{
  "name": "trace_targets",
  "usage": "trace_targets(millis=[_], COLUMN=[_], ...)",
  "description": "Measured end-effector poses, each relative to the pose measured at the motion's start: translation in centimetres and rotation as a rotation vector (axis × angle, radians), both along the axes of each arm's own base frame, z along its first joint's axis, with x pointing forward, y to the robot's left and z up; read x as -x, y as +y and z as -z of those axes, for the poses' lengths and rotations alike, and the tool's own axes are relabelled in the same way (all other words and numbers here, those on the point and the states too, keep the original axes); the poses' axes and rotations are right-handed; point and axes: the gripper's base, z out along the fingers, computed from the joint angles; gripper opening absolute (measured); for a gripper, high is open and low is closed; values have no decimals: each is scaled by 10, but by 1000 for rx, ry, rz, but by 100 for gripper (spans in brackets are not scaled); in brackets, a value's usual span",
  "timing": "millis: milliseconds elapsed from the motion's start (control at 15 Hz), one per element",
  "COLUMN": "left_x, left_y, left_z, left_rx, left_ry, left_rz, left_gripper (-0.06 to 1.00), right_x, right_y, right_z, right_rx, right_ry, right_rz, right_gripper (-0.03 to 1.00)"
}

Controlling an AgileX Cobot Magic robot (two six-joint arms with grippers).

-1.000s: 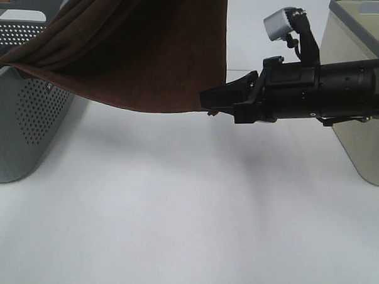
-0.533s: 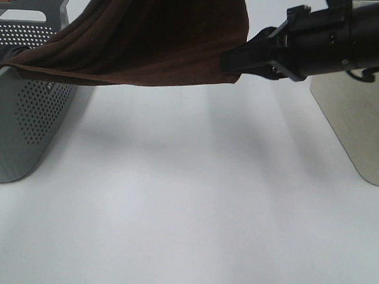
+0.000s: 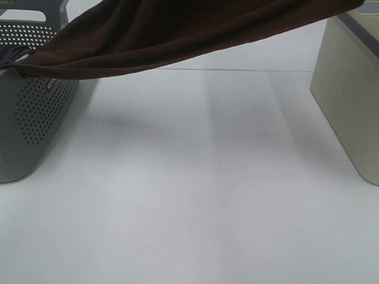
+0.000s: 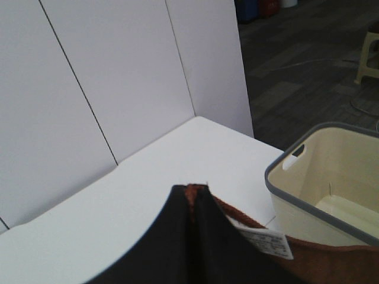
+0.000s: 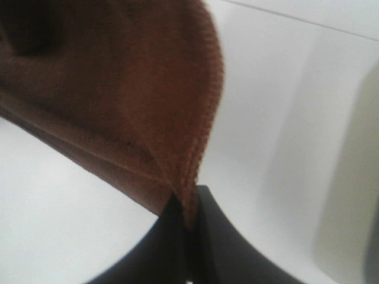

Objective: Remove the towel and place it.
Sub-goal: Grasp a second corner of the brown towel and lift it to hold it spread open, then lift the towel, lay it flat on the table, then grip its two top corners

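Across the white table [image 3: 193, 199], the dark brown towel [image 3: 182, 28] hangs as a long taut band. Its left end lies over the rim of the grey perforated basket [image 3: 26, 128] at the left edge. From there it slopes up to the right and leaves the high view at the top, just above the beige bin [image 3: 354, 111] on the right. A second ago its lower edge ran nearly level and ended just past the middle, where the black right arm held its corner. Now that arm is out of the high view, and the towel's right end sits higher and farther right, close over the bin. The basket and the bin have not moved.

The left gripper [image 4: 192, 195] is closed, its dark fingers pinching a hemmed edge of the towel [image 4: 331, 260], with the bin's [image 4: 296, 213] grey-rimmed opening just beyond. The right gripper [image 5: 188, 219] is likewise clamped on a folded hem of the towel [image 5: 118, 89], which billows above the fingers. A small white label [image 4: 263, 241] is sewn to the towel just beside the left gripper.
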Motion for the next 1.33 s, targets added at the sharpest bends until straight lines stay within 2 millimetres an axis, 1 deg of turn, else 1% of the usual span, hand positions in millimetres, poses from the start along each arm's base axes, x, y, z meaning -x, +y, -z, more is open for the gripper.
trace_targets(millis=[133, 267, 333, 467, 533, 667, 733, 800, 933, 1000, 1133, 1200, 1333], left_x=[20, 41, 59, 71, 75, 77, 76, 71, 52, 39, 3, -18, -62], left_y=[19, 38, 56, 68, 71, 74, 74, 72, 64, 58, 47, 46, 51], left_z=[-27, -54, -73, -86, -89, -89, -87, -81, -60, -47, -15, 2, 32], left_rx=[40, 92, 109, 124, 131, 126, 104, 66, -22, -73, -122, -106, -43], left_ry=[-59, -134, -196, -232, -239, -232, -219, -189, -109, -78, -3, 40, 86], left_rz=[-6, -6, -24, -34, -33, -38, -52, -73, -139, -185, -268, -303, -363], left_gripper=[0, 0, 0, 0, 0, 0, 0, 0, 0, 0, 0, 0, 0], right_x=[7, 17, 29, 40, 44, 46, 43, 39, 25, 16, -10, -29, -67], right_y=[-10, -15, -20, -25, -27, -28, -28, -27, -26, -24, -20, -15, -3], right_z=[-43, -82, -116, -142, -149, -153, -152, -149, -141, -135, -119, -108, -87], right_rx=[29, -4, -38, -55, -56, -56, -48, -36, 6, 30, 91, 117, 156], right_ry=[-90, -211, -328, -431, -461, -484, -479, -472, -446, -431, -397, -387, -419], right_rz=[61, 77, 85, 98, 104, 109, 112, 115, 130, 137, 153, 154, 146], right_gripper=[0, 0, 0, 0, 0, 0, 0, 0, 0, 0, 0, 0, 0])
